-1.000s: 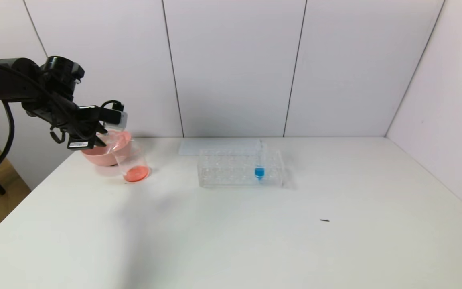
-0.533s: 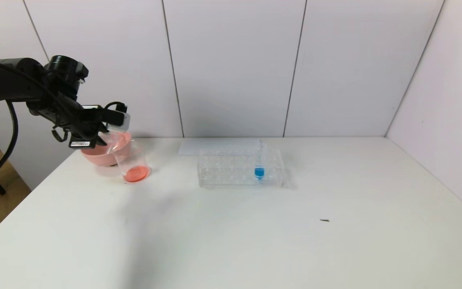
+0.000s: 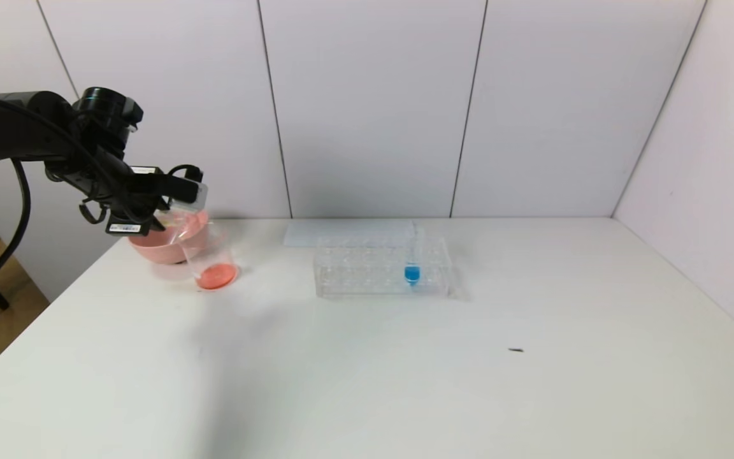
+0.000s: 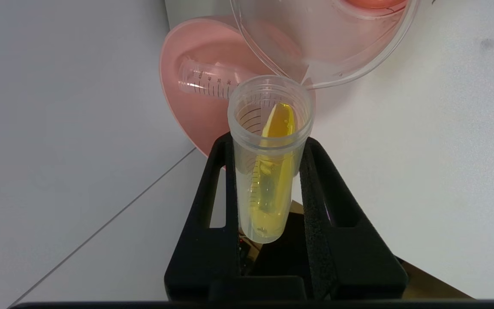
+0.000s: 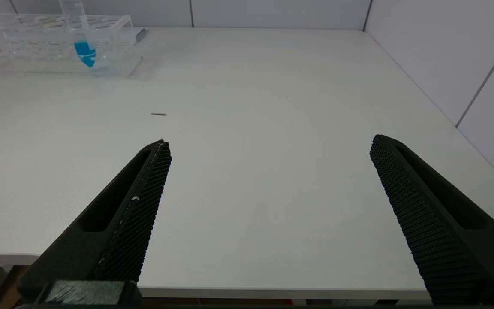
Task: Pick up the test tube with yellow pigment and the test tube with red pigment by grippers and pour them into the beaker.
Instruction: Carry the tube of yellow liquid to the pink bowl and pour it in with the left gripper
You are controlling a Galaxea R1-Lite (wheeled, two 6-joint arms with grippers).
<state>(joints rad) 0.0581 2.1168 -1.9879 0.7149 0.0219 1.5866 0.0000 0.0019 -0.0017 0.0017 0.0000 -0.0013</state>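
The left gripper is up at the far left corner of the table, clamped on the yellow tube. In the left wrist view the tube sits squeezed between the two black fingers, tipped over toward level, and the yellow liquid lies stretched along its wall, reaching almost to the open mouth. That mouth is just beside the pouring lip of the beaker.

The beaker stands on the table near the far left corner, right in front of the pink bowl, with a layer of red-orange liquid across its bottom. An empty marked tube lies on its side in the pink bowl.

Toward the middle of the far edge stands the clear rack, and one blue tube stands upright in it, near its right end. A small dark speck lies on the table, right of centre.

The right gripper is parked low off the near edge on the right, fingers spread wide with nothing between them, well apart from everything.
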